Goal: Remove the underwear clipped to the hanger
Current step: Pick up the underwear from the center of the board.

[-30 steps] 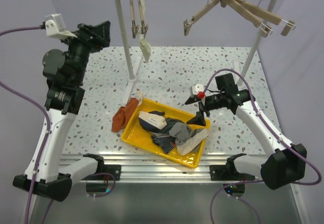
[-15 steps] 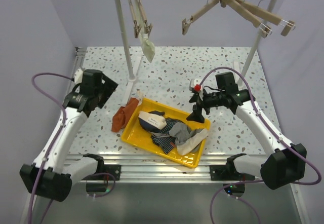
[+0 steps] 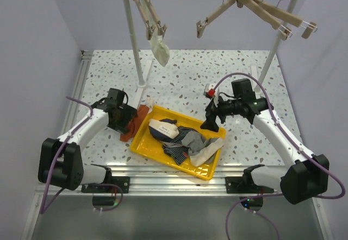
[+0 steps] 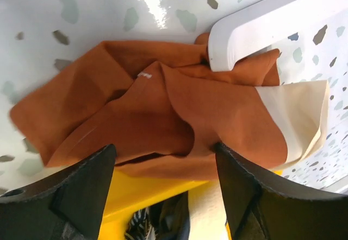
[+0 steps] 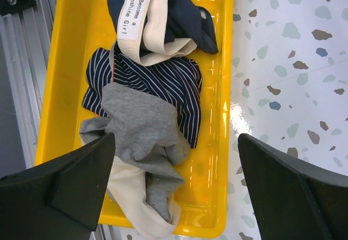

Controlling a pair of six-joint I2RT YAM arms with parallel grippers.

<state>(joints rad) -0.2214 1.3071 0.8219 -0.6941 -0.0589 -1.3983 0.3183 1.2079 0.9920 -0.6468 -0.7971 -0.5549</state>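
Left gripper (image 4: pixel 163 196) wide over orange-red brief (image 3: pixel 132 123) beside yellow tray (image 3: pixel 212 169); right gripper (image 5: pixel 176 185) wide above it; cream brief (image 3: pixel 160 49) clipped at rear-left rack (image 3: pixel 129 28).

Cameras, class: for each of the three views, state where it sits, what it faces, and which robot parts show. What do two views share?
Top external: above and behind the bases, looking down at table, rack, both arms.
Left wrist: faces down at orange-red briefs; own fingertips show.
Right wrist: faces down into yellow tray; own fingertips show.
Shared: the tray appears in both top and right wrist views.
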